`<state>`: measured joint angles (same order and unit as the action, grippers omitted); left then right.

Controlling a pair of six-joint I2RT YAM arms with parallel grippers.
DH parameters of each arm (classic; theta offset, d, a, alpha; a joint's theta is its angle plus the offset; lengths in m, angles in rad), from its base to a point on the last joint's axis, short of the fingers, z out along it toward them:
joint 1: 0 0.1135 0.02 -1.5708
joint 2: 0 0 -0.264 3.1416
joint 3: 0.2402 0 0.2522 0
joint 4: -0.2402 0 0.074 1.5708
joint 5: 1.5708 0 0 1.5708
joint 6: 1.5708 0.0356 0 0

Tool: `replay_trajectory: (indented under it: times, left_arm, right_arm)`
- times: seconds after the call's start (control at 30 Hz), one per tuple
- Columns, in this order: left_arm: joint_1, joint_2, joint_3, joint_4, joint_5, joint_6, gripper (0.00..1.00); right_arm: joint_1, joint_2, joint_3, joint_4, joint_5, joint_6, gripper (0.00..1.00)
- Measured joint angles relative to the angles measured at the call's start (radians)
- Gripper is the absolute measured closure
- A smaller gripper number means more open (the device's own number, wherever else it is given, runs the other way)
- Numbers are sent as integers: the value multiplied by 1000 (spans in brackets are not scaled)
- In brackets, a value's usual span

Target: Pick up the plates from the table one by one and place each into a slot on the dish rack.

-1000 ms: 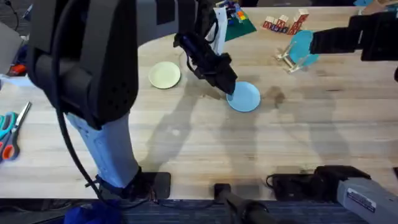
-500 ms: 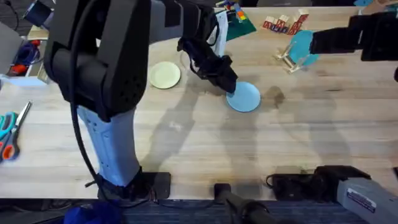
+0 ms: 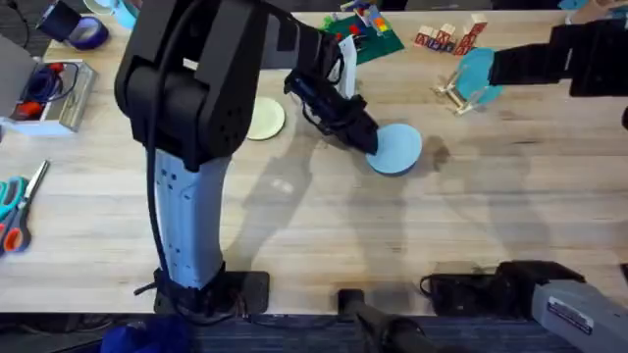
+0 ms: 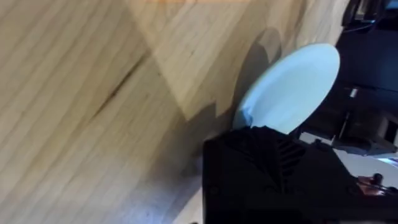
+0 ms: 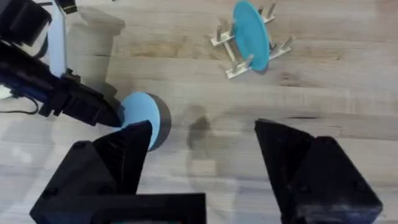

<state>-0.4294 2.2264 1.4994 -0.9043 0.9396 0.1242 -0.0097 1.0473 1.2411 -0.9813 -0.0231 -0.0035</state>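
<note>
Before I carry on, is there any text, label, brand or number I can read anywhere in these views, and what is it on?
None can be read.
White label on the grey unit at the table's near edge: print too small to read.
Coloured wooden blocks at the far edge: markings too blurred to read.

Left arm reaching forward over mid-table, left gripper [image 3: 370,145] closed, right gripper [image 5: 202,146] jaws apart

Orange-handled scissors [image 3: 12,208] at left edge, coloured wooden blocks [image 3: 447,37] at far side, teal plate [image 3: 478,71] beside them
</note>
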Motion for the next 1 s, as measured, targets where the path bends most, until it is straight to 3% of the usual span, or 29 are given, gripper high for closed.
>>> replay_trajectory:
  times: [0.33,0.73,1.0]
  left_arm:
    - [1,5,0,0,12,0,960]
    - [1,5,0,0,11,0,960]
    - [1,5,0,0,11,0,960]
  right_arm:
    - [-1,51,-20,-80,-29,98,7]
    - [-2,92,-320,132,-173,379,7]
    - [-2,92,-455,275,-266,497,7]
